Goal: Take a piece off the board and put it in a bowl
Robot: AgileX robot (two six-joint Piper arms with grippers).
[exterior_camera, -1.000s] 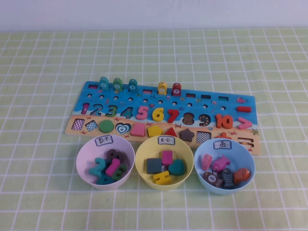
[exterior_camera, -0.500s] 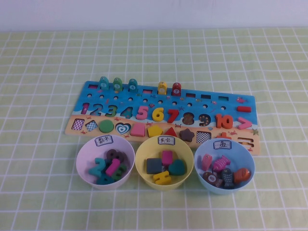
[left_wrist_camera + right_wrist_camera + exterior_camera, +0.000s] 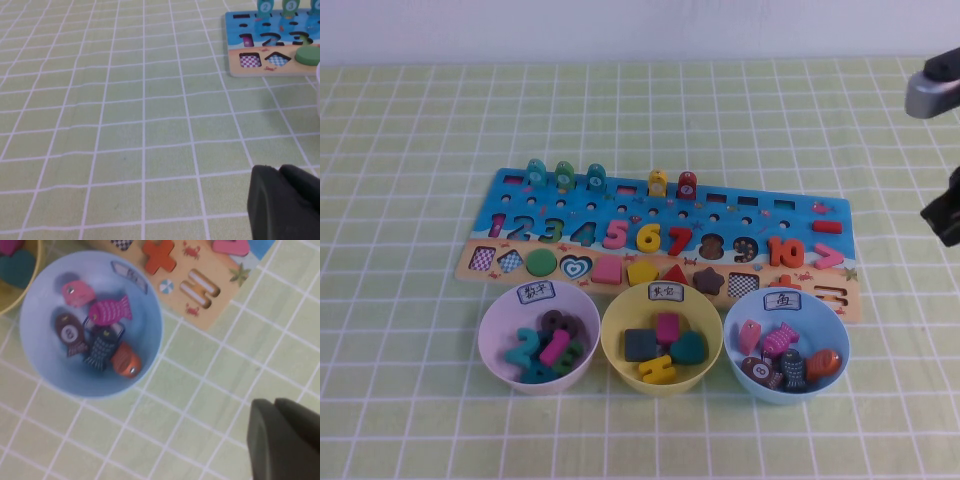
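Observation:
The red bar piece (image 3: 827,226) lies in its slot at the right end of the board (image 3: 620,205), above the pink ">" piece. The yellow bowl (image 3: 612,335) stands in front of the board's middle and holds several shape pieces. My right gripper (image 3: 944,214) hangs at the right edge of the high view, right of the board and apart from it. In the right wrist view its fingers (image 3: 272,412) are shut and empty over bare cloth. My left gripper (image 3: 272,172) is shut and empty, low over the cloth left of the board (image 3: 280,65).
A pale lilac bowl (image 3: 492,330) with number pieces stands left of the yellow bowl. A light blue bowl (image 3: 835,335) with fish pieces stands to its right and also shows in the right wrist view (image 3: 150,325). Green checked cloth covers the table.
My right arm has come into the high view at the right edge. The board, bowls and pieces have not moved.

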